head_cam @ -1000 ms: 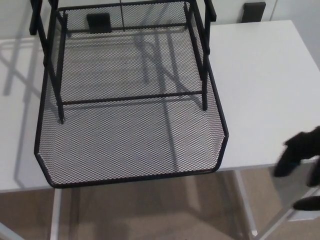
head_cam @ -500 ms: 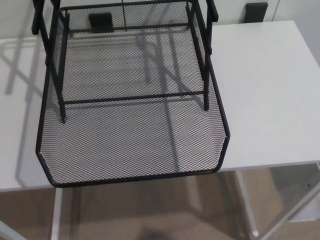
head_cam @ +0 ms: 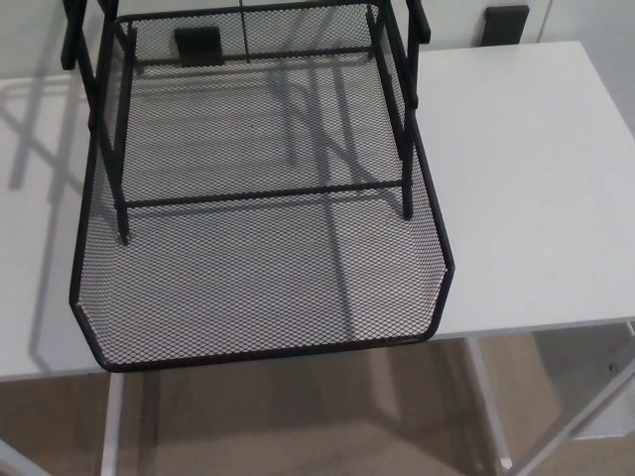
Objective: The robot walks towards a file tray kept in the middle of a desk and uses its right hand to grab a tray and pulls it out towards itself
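Black mesh tray sits pulled out, front edge hanging just past the white tabletop edge. Neither hand shows, so can't tell their state.

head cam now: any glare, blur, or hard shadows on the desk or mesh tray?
Head view: sharp, no motion blur; the mesh tray weave resolves cleanly. Head view: no blown-out glare on the white desk, though it reads bright and flat. Head view: overlapping diagonal frame shadows fall across the mesh and on the desk's left side, soft-edged, suggesting several light sources. Neither hand shows.
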`<state>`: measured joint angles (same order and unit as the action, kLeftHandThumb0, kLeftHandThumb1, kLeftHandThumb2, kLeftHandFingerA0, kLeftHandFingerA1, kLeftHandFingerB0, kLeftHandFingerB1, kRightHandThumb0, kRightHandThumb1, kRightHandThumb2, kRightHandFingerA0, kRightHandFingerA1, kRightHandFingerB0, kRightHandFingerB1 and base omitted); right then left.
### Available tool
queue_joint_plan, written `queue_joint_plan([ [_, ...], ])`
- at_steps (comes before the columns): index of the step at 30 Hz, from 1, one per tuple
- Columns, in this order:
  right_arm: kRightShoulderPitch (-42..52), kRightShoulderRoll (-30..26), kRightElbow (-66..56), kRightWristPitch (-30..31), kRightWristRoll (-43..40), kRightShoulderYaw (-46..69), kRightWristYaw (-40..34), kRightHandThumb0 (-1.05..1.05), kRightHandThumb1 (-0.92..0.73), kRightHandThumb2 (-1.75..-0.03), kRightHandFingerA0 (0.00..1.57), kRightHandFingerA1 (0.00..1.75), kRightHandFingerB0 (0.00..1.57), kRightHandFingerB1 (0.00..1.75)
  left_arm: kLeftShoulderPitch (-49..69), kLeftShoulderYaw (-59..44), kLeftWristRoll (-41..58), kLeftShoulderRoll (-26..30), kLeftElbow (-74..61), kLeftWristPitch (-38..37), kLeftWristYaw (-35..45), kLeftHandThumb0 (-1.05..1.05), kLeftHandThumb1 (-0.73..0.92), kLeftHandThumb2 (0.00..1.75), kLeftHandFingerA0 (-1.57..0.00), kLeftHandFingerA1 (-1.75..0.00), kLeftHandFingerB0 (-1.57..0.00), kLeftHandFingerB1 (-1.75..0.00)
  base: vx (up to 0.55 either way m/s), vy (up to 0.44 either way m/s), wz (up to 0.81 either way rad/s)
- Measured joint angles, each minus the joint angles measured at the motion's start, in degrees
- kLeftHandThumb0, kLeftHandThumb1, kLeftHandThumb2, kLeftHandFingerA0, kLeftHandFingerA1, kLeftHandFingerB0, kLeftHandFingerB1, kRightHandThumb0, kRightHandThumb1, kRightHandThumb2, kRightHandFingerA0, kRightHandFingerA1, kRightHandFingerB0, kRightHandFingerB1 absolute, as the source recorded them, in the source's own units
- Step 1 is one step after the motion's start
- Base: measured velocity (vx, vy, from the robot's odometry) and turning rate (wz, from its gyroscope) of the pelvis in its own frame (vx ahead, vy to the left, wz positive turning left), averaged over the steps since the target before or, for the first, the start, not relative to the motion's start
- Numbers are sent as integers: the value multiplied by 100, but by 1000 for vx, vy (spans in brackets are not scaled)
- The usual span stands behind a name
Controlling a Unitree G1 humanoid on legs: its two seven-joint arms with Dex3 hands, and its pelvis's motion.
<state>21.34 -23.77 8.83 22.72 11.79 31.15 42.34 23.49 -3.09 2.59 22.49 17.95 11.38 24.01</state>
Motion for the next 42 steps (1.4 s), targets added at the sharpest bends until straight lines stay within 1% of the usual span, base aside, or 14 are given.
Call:
queue_joint_plan([
  [2, 5, 166, 272, -66, 13, -109, -164, -49, -54, -59, 2, 37, 4, 32, -9, -12, 2, -1, 27, 0, -2, -22, 60, 57, -43, -40, -27, -33, 0, 0, 0],
  [3, 8, 249, 325, -83, 28, -188, -249, -51, -54, -59, 2, 37, 4, 31, -8, -15, 2, -3, 36, 0, -2, -18, 44, 87, -37, -59, -15, -48, 0, 0, 0],
  [5, 3, 415, 361, -109, 69, -361, -421, -59, -50, -66, 2, 39, 2, 32, -7, -22, 5, -14, 46, 0, -3, -23, 61, 58, -45, -41, -27, -33, 0, 0, 0],
  [14, 17, 984, 556, -329, 263, -1056, -1191, -59, -42, -72, 4, 45, 0, 39, -21, -71, 8, -47, 195, -3, -12, -41, 60, 68, -23, -38, -20, -36, 0, 0, 0],
  [15, 21, 998, 608, -365, 269, -1085, -1251, -57, -42, -70, 5, 46, 0, 39, -30, -78, 8, -47, 225, -3, -14, -21, 54, 101, -10, -51, -10, -50, 0, 0, 0],
  [18, 45, 1006, 828, -511, 283, -1135, -1511, -55, -42, -68, 6, 46, 0, 39, -34, -118, 11, -50, 278, -3, -23, -22, 56, 102, -9, -51, -9, -50, 0, 0, 0],
  [24, 103, 1006, 988, -812, 269, -1221, -1994, -50, -51, -55, 7, 44, 6, 39, -78, -257, 22, -66, 408, -77, -68, -22, 55, 102, -9, -51, -9, -50, 0, 0, 0],
  [25, 118, 1006, 984, -858, 258, -1241, -2062, -46, -50, -55, 7, 44, 5, 40, -98, -282, 22, -66, 444, -101, -83, -43, 62, 69, -22, -39, -19, -36, 0, 0, 0],
  [27, 123, 1004, 1031, -1001, 222, -1283, -2241, -36, -38, -87, 3, 52, 0, 51, -141, -362, 28, -67, 503, -173, -109, -43, 61, 69, -23, -39, -21, -36, 0, 0, 0],
  [29, 118, 1008, 1085, -1114, 167, -1306, -2366, -50, -44, -61, 10, 49, 1, 42, -208, -423, 28, -67, 559, -208, -147, -40, 62, 68, -24, -38, -22, -36, 0, 0, 0],
  [30, 122, 1007, 1085, -1151, 142, -1311, -2409, -35, -38, -87, 4, 53, 0, 51, -231, -438, 28, -67, 583, -221, -169, -40, 61, 68, -24, -39, -21, -36, 0, 0, 0],
  [39, 179, 1005, 1017, -1402, -21, -1461, -2689, -34, -39, -87, 4, 53, 0, 51, -225, -448, 11, -75, 437, -242, -313, -38, 62, 66, -26, -38, -22, -36, 0, 0, 0],
  [40, 182, 1005, 1013, -1415, -37, -1487, -2715, -43, -47, -54, 10, 47, 5, 41, -213, -448, 3, -75, 404, -242, -329, -39, 61, 68, -25, -39, -21, -36, 0, 0, 0],
  [42, 189, 1005, 1013, -1440, -74, -1508, -2760, -47, -45, -59, 10, 50, 3, 43, -181, -443, -10, -74, 327, -243, -349, -40, 61, 68, -25, -39, -21, -36, 0, 0, 0],
])
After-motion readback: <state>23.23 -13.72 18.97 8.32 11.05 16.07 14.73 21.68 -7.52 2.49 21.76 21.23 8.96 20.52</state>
